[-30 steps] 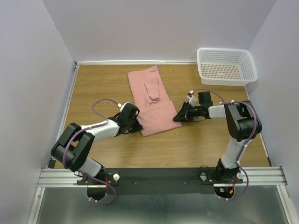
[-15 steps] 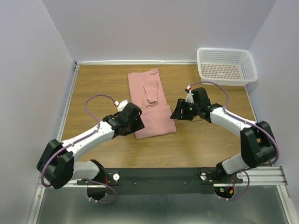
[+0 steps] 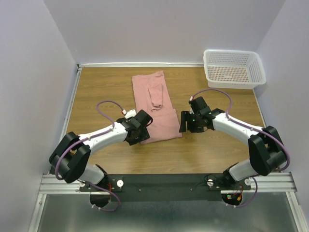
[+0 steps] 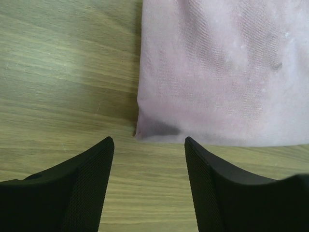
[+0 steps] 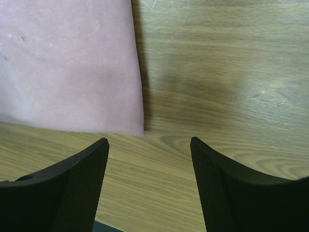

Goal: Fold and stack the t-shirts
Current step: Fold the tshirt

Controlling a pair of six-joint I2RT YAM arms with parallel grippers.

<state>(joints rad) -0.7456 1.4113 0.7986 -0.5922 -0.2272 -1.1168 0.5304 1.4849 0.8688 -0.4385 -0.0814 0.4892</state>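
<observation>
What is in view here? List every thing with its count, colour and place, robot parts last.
t-shirt: one, dusty pink, folded into a long strip, lying mid-table
basket: one, white mesh, far right corner of the table
table: one, brown wood, under everything
rail: one, silver with a black plate, near edge, bearing both arm bases
left arm: one, white and black, reaching toward the t-shirt's near end
right arm: one, white and black, reaching toward the t-shirt's near end
left claw: one, black, open, at the t-shirt's near left corner, holding nothing
right claw: one, black, open, at the t-shirt's near right corner, holding nothing
</observation>
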